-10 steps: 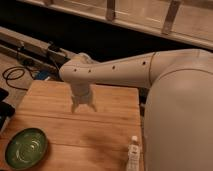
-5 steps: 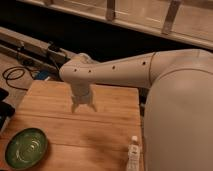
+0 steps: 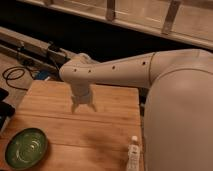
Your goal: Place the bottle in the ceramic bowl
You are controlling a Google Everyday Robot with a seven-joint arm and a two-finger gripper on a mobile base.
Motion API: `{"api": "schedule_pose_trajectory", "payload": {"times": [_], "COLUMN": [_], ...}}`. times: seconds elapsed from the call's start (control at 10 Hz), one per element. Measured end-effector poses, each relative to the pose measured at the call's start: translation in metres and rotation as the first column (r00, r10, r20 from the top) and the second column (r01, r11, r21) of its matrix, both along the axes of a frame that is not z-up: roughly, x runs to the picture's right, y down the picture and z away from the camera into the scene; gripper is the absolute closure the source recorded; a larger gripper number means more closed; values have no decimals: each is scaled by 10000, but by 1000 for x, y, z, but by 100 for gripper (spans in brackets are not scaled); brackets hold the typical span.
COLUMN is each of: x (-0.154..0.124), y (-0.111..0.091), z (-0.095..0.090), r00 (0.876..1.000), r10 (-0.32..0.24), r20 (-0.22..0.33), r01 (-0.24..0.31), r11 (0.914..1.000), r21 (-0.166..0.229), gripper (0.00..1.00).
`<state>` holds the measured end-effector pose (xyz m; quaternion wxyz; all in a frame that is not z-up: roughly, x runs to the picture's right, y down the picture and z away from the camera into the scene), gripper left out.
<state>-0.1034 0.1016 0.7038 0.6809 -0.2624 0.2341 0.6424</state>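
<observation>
The small whitish bottle point(image 3: 133, 154) with a white cap stands upright near the front right edge of the wooden table point(image 3: 60, 125). The green ceramic bowl point(image 3: 26, 148) sits at the front left corner, nothing in it. My gripper point(image 3: 83, 108) hangs over the middle of the table, pointing down, above the surface. It is well apart from both the bottle, which is to its front right, and the bowl, which is to its front left. Nothing is held in it.
My white arm point(image 3: 130, 72) reaches in from the right, with its bulky body point(image 3: 180, 120) beside the table's right edge. Black cables point(image 3: 15, 75) lie on the floor at the left. A dark rail point(image 3: 30, 45) runs behind the table.
</observation>
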Motion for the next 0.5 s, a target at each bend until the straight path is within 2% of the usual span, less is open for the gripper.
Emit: {"api": "schedule_pose_trajectory", "payload": {"times": [0.3,0.5], "x": [3,24], "y": [-1,-5], "z": [-1,-4], "r00": [9999,9959], "r10": [113,906], "r20": [36,-2], "r01": [-113,-904], "r11": [9999,9946], "r21": [89,506], "gripper": [35,35]}}
